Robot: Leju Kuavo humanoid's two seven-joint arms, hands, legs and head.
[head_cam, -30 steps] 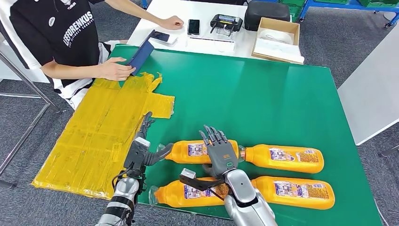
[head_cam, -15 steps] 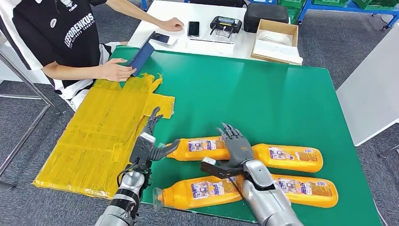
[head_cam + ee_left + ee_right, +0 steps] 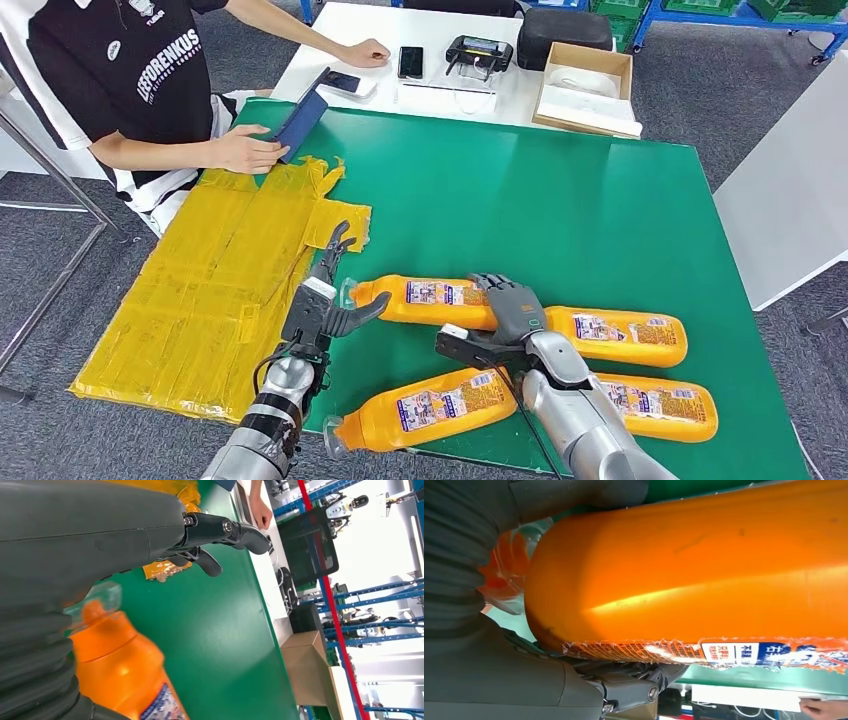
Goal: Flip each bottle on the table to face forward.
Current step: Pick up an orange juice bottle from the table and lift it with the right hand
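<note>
Four orange bottles lie on the green table (image 3: 560, 200), all on their sides with clear caps toward the robot's left. Far-left bottle (image 3: 425, 300) sits with its white-and-blue label up, its cap just beside the left hand (image 3: 322, 300). That hand hovers at the neck, thumb stretched toward the bottle, dark fingers (image 3: 220, 530) spread and curled over the yellow taped sheet's flap, holding nothing. In the left wrist view the cap and orange shoulder sit close under the palm; touching or not, cannot tell.

Right hand (image 3: 510, 312) lies across the base of the far-left bottle where it meets the far-right bottle (image 3: 620, 337), fingers draped over the orange body, thumb reaching toward the near row. In the right wrist view the bottle fills the frame against the palm, a torn label edge with small blue-and-white print, too small to read. A full grip cannot be told.

Near-left bottle (image 3: 430, 408) lies tilted, its cap at the table's near edge; near-right bottle (image 3: 660, 408) lies beside it, label up.

A person (image 3: 120, 80) sits at the far left, shirt reading "LEFORENKUS", a hand on a blue folder (image 3: 300, 118) by the yellow taped sheet (image 3: 210, 290).
</note>
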